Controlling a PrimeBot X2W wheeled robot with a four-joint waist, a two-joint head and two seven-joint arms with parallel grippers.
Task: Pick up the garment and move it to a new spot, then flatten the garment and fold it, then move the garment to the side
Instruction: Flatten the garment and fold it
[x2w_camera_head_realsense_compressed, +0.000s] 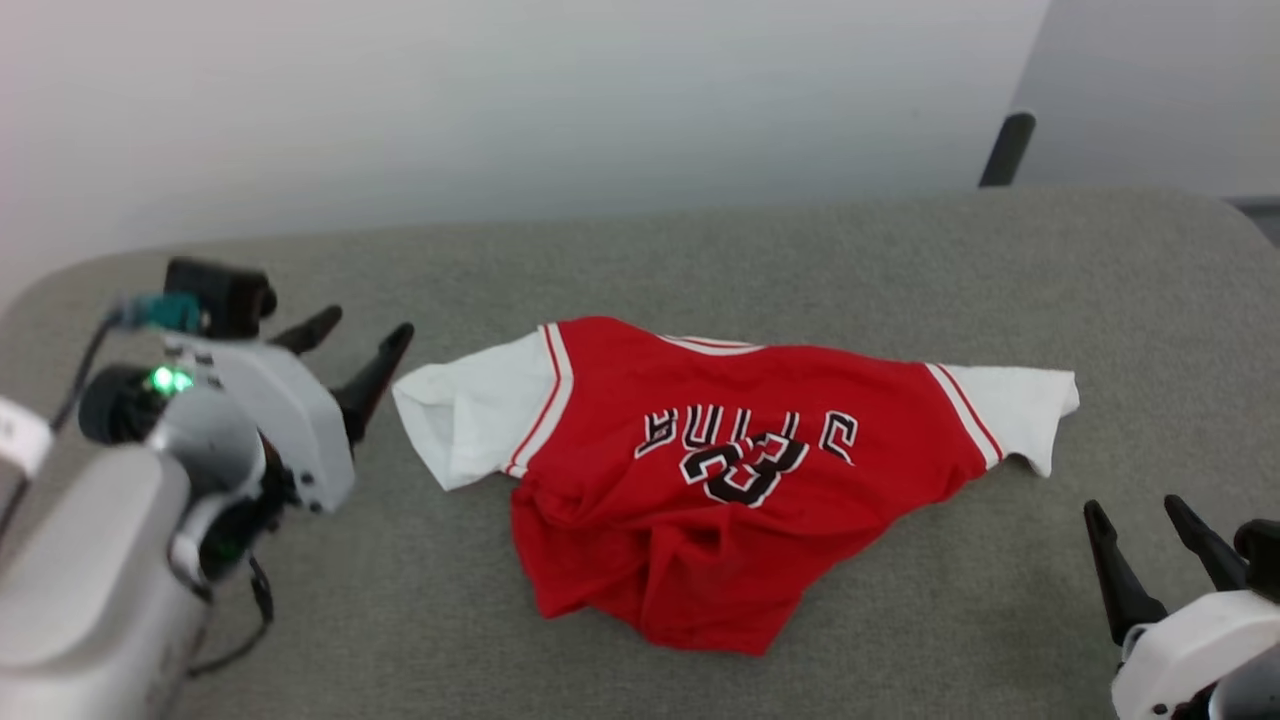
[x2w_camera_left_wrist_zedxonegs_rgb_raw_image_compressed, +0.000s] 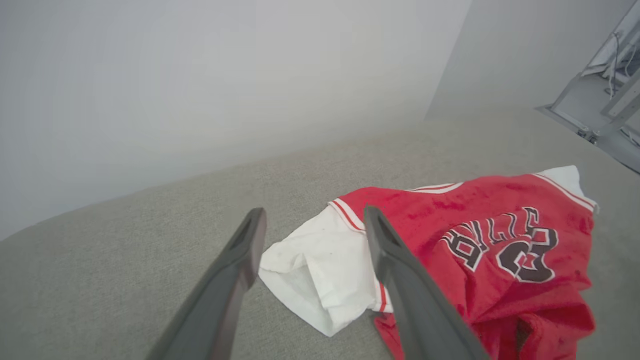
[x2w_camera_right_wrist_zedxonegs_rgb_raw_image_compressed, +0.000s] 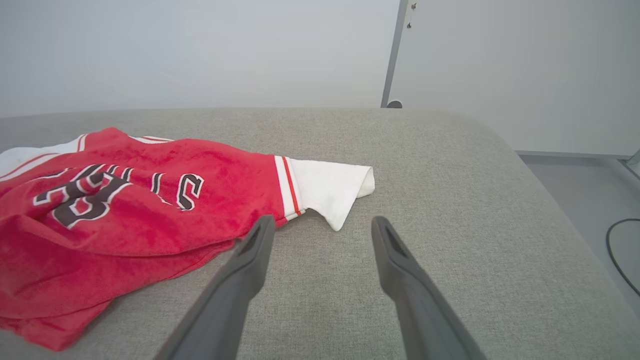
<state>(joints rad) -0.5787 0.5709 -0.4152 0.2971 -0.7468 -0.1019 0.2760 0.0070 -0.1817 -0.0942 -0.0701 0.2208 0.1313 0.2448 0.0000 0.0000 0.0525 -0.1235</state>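
Note:
The garment (x2w_camera_head_realsense_compressed: 700, 460), a red jersey with white sleeves and black lettering, lies rumpled in the middle of the grey cushioned surface (x2w_camera_head_realsense_compressed: 900, 260), its lower part bunched toward me. My left gripper (x2w_camera_head_realsense_compressed: 365, 335) is open just left of the white left sleeve, with nothing between its fingers. In the left wrist view the garment (x2w_camera_left_wrist_zedxonegs_rgb_raw_image_compressed: 480, 240) lies ahead and the left gripper (x2w_camera_left_wrist_zedxonegs_rgb_raw_image_compressed: 312, 220) frames that sleeve. My right gripper (x2w_camera_head_realsense_compressed: 1135, 512) is open at the lower right, short of the right sleeve. The right wrist view shows the garment (x2w_camera_right_wrist_zedxonegs_rgb_raw_image_compressed: 125, 200) left of the empty right gripper (x2w_camera_right_wrist_zedxonegs_rgb_raw_image_compressed: 322, 225).
A pale wall runs behind the surface. A dark post (x2w_camera_head_realsense_compressed: 1005, 148) rises at the far right corner. The surface's right edge drops to a floor with a black cable (x2w_camera_right_wrist_zedxonegs_rgb_raw_image_compressed: 620, 250). Bare grey cushion (x2w_camera_right_wrist_zedxonegs_rgb_raw_image_compressed: 450, 190) lies to the garment's right.

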